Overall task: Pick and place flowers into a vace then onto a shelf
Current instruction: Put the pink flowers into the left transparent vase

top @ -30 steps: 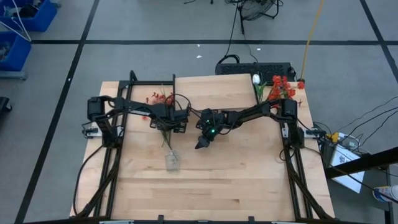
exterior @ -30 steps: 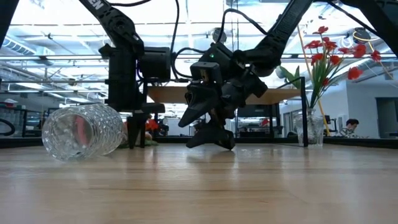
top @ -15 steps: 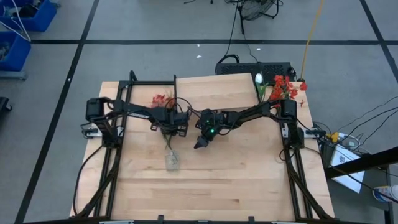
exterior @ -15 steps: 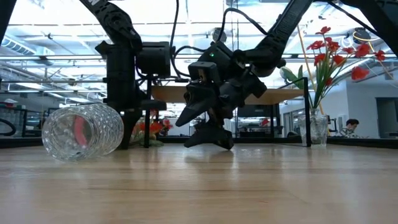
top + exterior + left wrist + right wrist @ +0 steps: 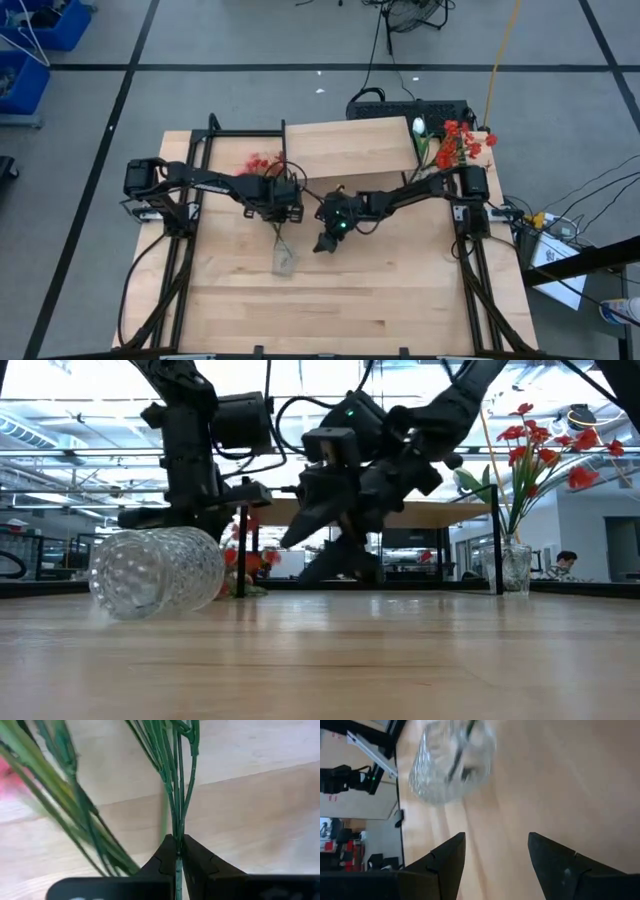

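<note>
A spray (image 5: 262,163) with red blossoms and a thin green stem lies slanted from the far side toward a clear knobbly glass vase (image 5: 285,259), which rests on its side on the table (image 5: 155,572). The stem's lower end (image 5: 457,751) reaches into the vase's mouth. My left gripper (image 5: 281,207) is shut on that stem. My right gripper (image 5: 324,241) hangs open just right of the vase, touching nothing (image 5: 495,855). The pale shelf (image 5: 350,150) stands at the far edge. A second vase of red flowers (image 5: 455,145) with a white bud (image 5: 417,125) stands at the far right. My left gripper pinches the spray's green stem (image 5: 178,837) between its two fingers, below the point where the stem branches. The fingers (image 5: 167,857) lie across the stem, coming from above. The blossom end points toward the far edge, and the lower end runs into the lying vase.
Black metal frames (image 5: 195,160) carry both arms at the table's left and right sides. More green stems (image 5: 75,815) show beside the held one in the left wrist view. Bare tabletop (image 5: 340,300) lies toward the near edge.
My left gripper has risen a little, staying nearly in place across the table; the spray's stem end already reached into the vase before. The vase has shifted slightly to the right and turned. My right gripper has drifted slightly toward the near edge and stayed open.
</note>
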You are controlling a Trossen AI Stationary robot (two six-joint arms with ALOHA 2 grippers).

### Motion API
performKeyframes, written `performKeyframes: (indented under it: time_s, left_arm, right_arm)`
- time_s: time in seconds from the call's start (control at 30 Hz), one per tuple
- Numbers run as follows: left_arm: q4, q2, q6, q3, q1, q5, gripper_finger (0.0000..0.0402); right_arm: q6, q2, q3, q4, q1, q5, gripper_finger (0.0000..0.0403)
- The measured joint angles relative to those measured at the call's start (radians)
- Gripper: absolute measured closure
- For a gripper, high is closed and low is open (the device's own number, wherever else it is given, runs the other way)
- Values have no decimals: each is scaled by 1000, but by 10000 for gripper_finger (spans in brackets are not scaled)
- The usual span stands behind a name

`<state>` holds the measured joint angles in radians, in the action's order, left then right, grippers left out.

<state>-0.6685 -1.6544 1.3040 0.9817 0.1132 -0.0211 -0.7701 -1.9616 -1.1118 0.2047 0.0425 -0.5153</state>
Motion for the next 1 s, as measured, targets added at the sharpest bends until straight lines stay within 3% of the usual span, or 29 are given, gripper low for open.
performKeyframes:
  time_s: [0.23,0.43,0.7,0.87,1.0]
  left_arm:
    - [67,-3,12,1,0,47,383]
    - [83,-3,-1,1,1,71,383]
    - [159,-3,33,2,-39,-5,381]
    - [87,-15,51,2,-97,22,385]
    - [94,-14,51,3,-127,-17,391]
  right_arm:
    - [-16,23,83,11,-72,128,195]
    - [-80,27,157,125,-106,138,195]
    - [-192,27,230,355,-117,126,195]
    - [-190,26,234,369,-116,145,195]
    - [-177,26,234,368,-116,152,195]
